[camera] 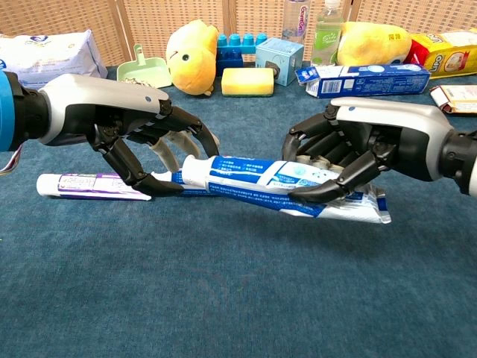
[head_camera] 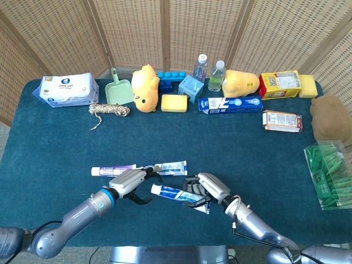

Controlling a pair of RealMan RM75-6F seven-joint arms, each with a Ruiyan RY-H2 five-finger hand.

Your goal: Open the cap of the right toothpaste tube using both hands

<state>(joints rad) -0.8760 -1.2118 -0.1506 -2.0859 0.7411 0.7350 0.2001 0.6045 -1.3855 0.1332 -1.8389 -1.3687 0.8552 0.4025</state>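
Note:
The right toothpaste tube [head_camera: 181, 194] [camera: 257, 176], white and blue, is lifted off the cloth, and my right hand [head_camera: 212, 187] [camera: 373, 138] grips its body from above and below. Its white cap [head_camera: 154, 188] [camera: 191, 173] points left. My left hand [head_camera: 127, 180] [camera: 112, 112] has its fingers curved over the cap and its thumb below it, with a small gap still showing. The left tube [head_camera: 115, 170] [camera: 89, 184], with a purple label, lies flat on the table behind both hands.
Along the back edge stand a wipes pack [head_camera: 66, 89], green dustpan [head_camera: 118, 91], yellow plush [head_camera: 144, 88], sponge [head_camera: 174, 103], two bottles [head_camera: 216, 75] and a toothpaste box [head_camera: 230, 104]. A coil of rope [head_camera: 110, 109] lies left. A green basket [head_camera: 330, 176] sits at the right edge.

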